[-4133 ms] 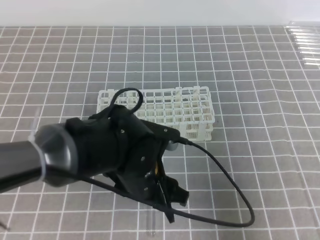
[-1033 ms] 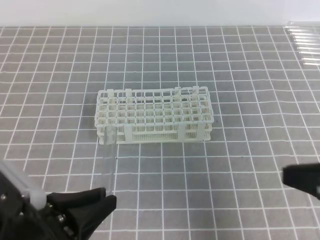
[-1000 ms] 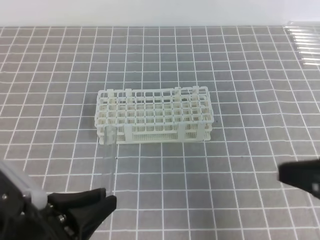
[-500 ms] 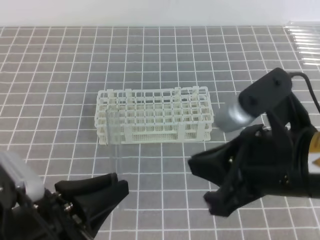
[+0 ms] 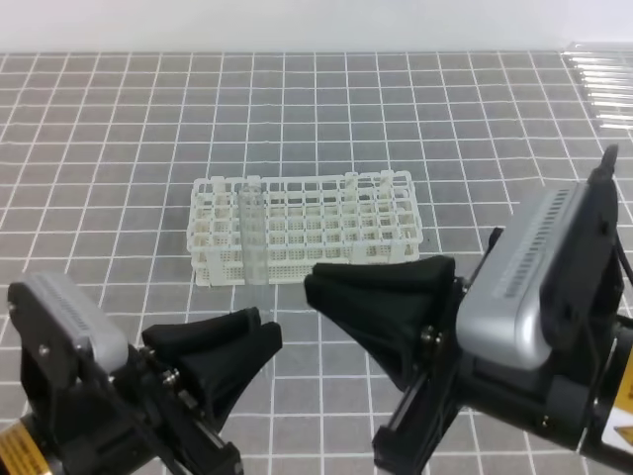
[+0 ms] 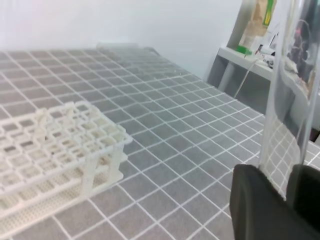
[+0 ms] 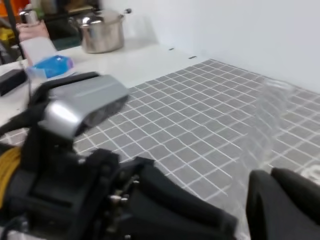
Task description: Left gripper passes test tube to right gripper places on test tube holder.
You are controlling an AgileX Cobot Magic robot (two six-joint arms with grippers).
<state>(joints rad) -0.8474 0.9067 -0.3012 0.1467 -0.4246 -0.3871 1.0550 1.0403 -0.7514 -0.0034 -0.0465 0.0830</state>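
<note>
The left gripper [image 5: 237,341] is clamped on the base of the test tube [image 5: 253,237], which stands upright, its long axis rising toward twelve o'clock in front of the test tube holder [image 5: 396,242]. The right gripper [image 5: 371,297] waits closed just at the tube's three o'clock, level with its lower part. The holder's holes appear empty.

Bright even light, soft shadows (wrist views blurry)
</note>
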